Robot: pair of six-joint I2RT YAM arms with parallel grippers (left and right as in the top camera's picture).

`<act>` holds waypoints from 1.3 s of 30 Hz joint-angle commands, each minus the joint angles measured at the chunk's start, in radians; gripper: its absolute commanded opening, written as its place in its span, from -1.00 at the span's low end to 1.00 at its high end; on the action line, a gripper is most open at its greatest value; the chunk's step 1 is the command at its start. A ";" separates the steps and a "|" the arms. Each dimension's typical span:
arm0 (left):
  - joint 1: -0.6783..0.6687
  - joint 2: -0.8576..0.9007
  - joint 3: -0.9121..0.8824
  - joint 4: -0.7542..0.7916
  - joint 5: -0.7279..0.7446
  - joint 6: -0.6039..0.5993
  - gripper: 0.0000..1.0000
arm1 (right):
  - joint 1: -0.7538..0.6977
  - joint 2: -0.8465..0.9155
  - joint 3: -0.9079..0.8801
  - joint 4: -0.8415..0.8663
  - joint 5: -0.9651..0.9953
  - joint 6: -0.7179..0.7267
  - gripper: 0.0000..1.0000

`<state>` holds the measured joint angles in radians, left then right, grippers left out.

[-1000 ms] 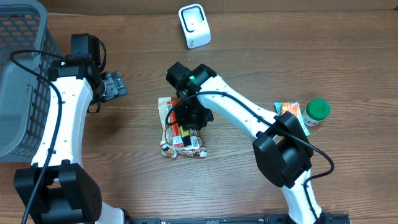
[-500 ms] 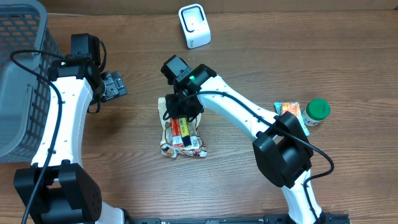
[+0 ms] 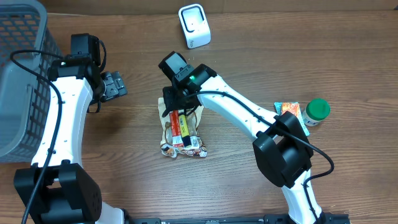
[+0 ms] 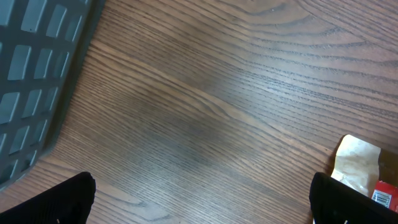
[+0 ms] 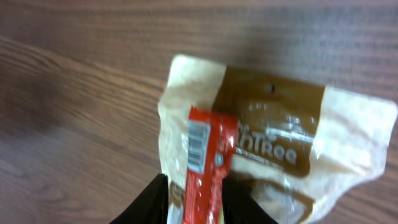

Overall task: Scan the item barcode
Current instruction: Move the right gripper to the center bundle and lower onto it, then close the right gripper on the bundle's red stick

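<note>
Your R gripper [image 5: 196, 200] moved, narrowly open, above the red bar [image 5: 205, 149] on the pouch [image 5: 280, 118] — grip unclear; L gripper [image 4: 205, 202] gaped wide.

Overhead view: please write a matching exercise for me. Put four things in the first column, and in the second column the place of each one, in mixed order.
Things:
1. grey basket
2. white barcode scanner
3. green-lidded jar
4. red snack bar

Places:
A. right side of the table
B. far edge, near the middle
C. left edge
D. on the tan pouch, table centre

Pairs: 1-C, 2-B, 3-A, 4-D
</note>
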<state>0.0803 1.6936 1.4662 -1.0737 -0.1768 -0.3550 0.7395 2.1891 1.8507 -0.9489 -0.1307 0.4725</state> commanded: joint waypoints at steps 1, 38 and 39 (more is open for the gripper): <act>-0.002 -0.014 0.014 0.002 -0.006 0.019 0.99 | 0.020 -0.019 0.001 -0.054 -0.021 0.040 -0.42; -0.002 -0.014 0.014 0.001 -0.006 0.019 0.99 | 0.190 -0.019 0.000 -0.159 0.277 0.226 -0.38; -0.002 -0.014 0.014 0.001 -0.006 0.019 0.99 | 0.190 -0.019 0.000 -0.160 0.280 0.241 -0.38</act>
<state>0.0803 1.6936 1.4662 -1.0737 -0.1768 -0.3550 0.9245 2.1891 1.8507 -1.1141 0.1215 0.6773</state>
